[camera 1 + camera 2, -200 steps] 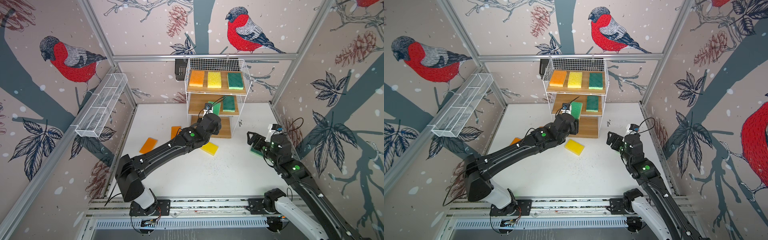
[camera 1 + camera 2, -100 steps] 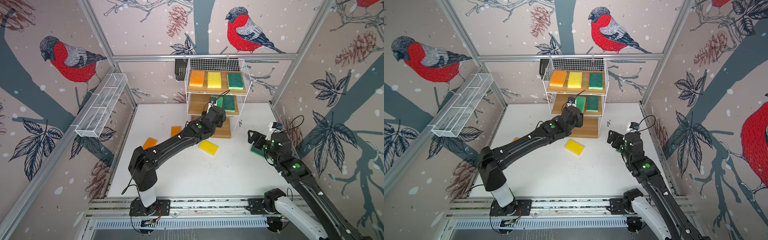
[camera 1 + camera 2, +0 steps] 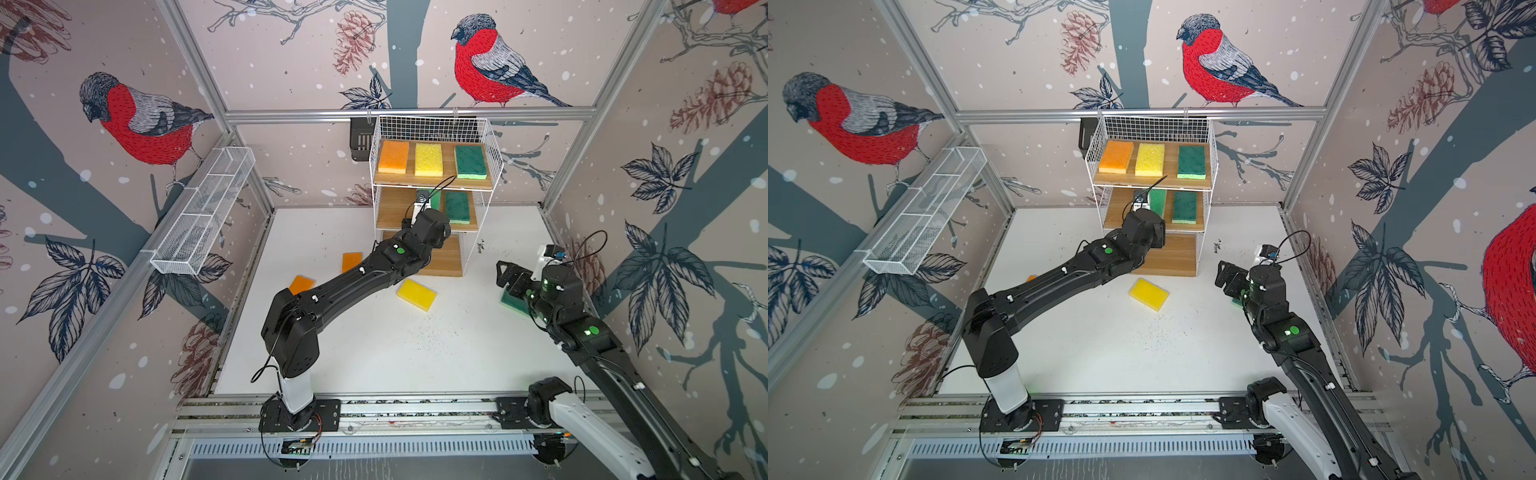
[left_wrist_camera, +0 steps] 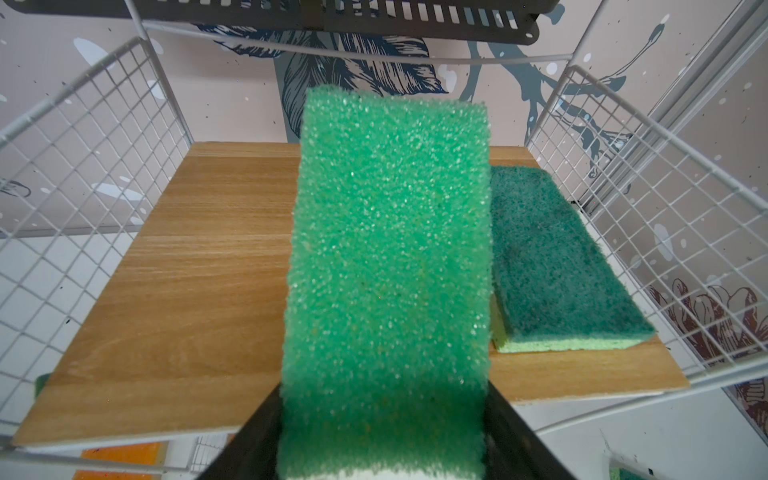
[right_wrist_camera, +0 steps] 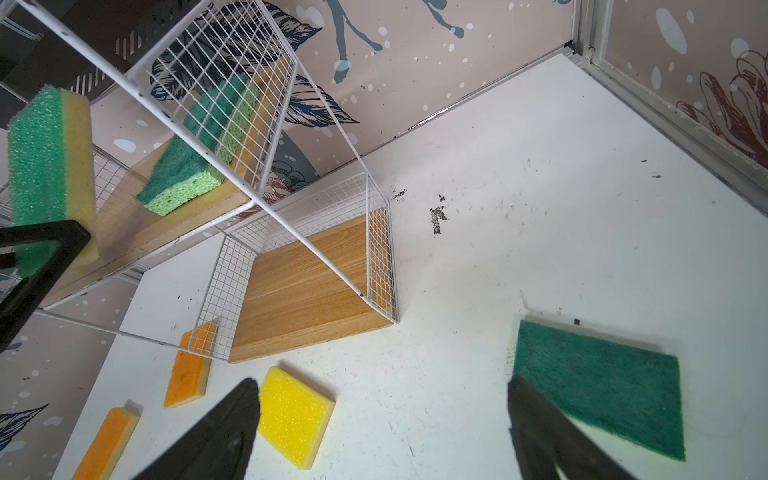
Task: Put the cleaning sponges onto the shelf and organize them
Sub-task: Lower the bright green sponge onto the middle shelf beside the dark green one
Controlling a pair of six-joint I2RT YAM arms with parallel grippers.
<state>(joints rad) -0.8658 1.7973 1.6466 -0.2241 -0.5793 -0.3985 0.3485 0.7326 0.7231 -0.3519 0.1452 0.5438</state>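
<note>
While the left gripper (image 4: 382, 440) reaches into the shelf (image 3: 490, 137), we see its jaws squeezed tight on a bright green sponge (image 4: 386, 249) with a yellow bottom. This sponge is over the middle board (image 4: 199, 270), a bit tilted. It is close beside a dark green sponge (image 4: 557, 257) that lies flat there.

We think this is the putting-down step. Next, the held sponge should go lower until it lies flat on the wood. It should sit side by side with its neighbor, not on top of it. Only then should the jaws let go, and the arm must back out without bumping the wires.

The top board (image 3: 409, 179) already has three sponges in a row: orange (image 3: 393, 156), yellow (image 3: 429, 159) and green (image 3: 470, 162). The bottom board (image 3: 446, 259) is bare.

The right gripper (image 5: 382, 399) is high over the table (image 3: 374, 353) with its jaws wide apart and nothing in them. Below it lies a flat green sponge (image 5: 598, 386). A yellow table sponge (image 3: 417, 294) and two orange table sponges (image 3: 351, 262) (image 3: 302, 284) also wait, so we count four left to pick up.
</note>
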